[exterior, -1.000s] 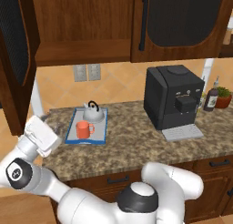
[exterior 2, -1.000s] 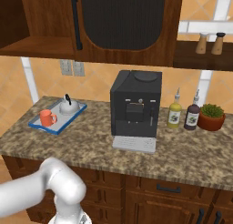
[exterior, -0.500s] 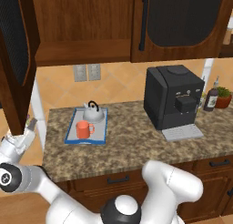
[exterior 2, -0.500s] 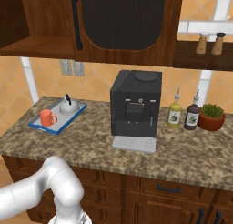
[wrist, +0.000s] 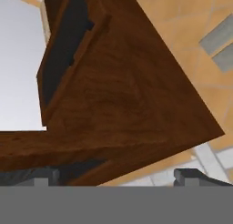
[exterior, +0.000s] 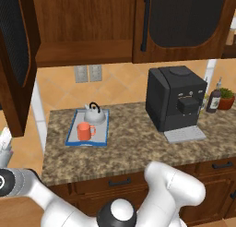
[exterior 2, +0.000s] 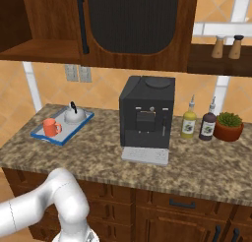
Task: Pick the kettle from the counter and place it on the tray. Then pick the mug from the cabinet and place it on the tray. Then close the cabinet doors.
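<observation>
Gripper [wrist: 116, 177] spread wide, holding nothing, under the open cabinet door [exterior: 16, 60].
The kettle [exterior: 93, 114] and mug [exterior: 85, 131] sit on the tray [exterior: 71, 137] at 9 o'clock on the counter [exterior: 138, 147].

counter: speckled brown-grey granite slab [exterior: 138, 143], polished stone
cabinet: dark reddish-brown wooden wall cabinet [exterior: 83, 32], smooth grained wood
kettle: squat silver-grey metal kettle [exterior: 93, 114], glossy
mug: orange-red cylindrical mug [exterior: 84, 131], matt
tray: blue-rimmed grey flat tray [exterior: 102, 131], matt
</observation>
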### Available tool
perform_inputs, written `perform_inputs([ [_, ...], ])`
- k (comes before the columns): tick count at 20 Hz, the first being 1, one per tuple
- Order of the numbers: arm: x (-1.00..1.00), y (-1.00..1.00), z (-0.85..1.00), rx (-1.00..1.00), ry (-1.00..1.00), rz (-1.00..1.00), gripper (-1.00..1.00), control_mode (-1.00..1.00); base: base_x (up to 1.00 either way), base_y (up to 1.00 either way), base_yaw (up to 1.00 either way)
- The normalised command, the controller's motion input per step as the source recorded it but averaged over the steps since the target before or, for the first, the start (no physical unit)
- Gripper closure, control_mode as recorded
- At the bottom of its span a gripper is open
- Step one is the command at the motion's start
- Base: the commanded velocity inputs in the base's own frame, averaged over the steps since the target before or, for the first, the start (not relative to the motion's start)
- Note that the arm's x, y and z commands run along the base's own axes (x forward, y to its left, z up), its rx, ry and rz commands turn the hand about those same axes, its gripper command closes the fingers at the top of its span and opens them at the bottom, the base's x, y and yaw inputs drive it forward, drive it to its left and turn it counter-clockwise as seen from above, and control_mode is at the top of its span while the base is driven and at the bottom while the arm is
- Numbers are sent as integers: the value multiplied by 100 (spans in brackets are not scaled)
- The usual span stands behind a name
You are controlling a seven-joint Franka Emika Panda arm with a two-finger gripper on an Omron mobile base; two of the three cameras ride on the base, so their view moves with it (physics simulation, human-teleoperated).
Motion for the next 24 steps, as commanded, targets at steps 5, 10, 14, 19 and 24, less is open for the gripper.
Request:
perform_inputs([
  [5,-1,9,20,-12,12,-4,-100,-100,0,0,0],
  [10,0,7,21,-13,14,-4,-100,-100,0,0,0],
  [14,-13,0,45,-7,7,-5,-100,-100,0,0,0],
  [19,-21,-24,40,0,0,-5,-100,-100,0,0,0],
  [24,-30,-48,23,2,0,-1,-100,-100,0,0,0],
])
